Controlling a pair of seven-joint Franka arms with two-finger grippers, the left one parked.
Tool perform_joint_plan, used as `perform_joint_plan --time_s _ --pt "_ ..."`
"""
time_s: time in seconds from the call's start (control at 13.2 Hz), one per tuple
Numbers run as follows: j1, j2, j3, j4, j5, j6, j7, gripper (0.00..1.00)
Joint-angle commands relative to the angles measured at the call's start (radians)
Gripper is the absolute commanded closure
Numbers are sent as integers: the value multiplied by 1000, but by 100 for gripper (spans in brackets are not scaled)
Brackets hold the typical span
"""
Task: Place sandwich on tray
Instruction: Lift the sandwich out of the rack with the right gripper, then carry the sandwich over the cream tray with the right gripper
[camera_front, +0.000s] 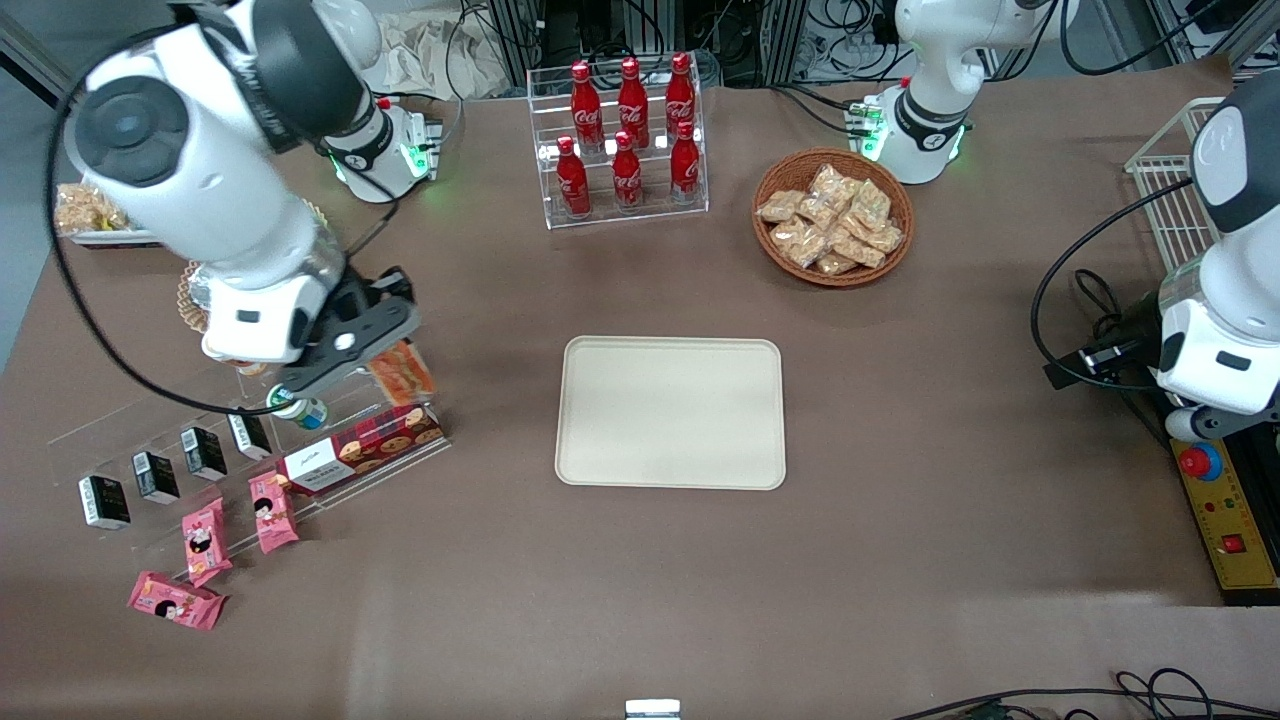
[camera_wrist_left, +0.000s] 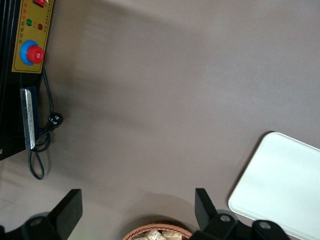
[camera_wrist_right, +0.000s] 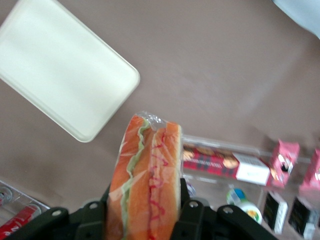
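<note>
Gripper pinches the sandwich between both fingers, wrap crinkled at the tip, red-orange and green layers showing. It's lifted off the table, above the clear acrylic rack w/ the red cookie box, toward the working arm's end of the table. Tray sits bare mid-table, well apart from the sandwich, nearer the front camera than the cola bottle stand. Pink snack packets lie near the rack.
</note>
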Motion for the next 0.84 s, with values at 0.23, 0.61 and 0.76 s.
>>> perform_joint_plan --time_s 0.23,0.61,0.76 --pt "194 182 4 21 -15 278 -32 50" --pt "298 318 4 21 -247 432 -160 50" --pt "306 338 3 21 -285 442 -207 50"
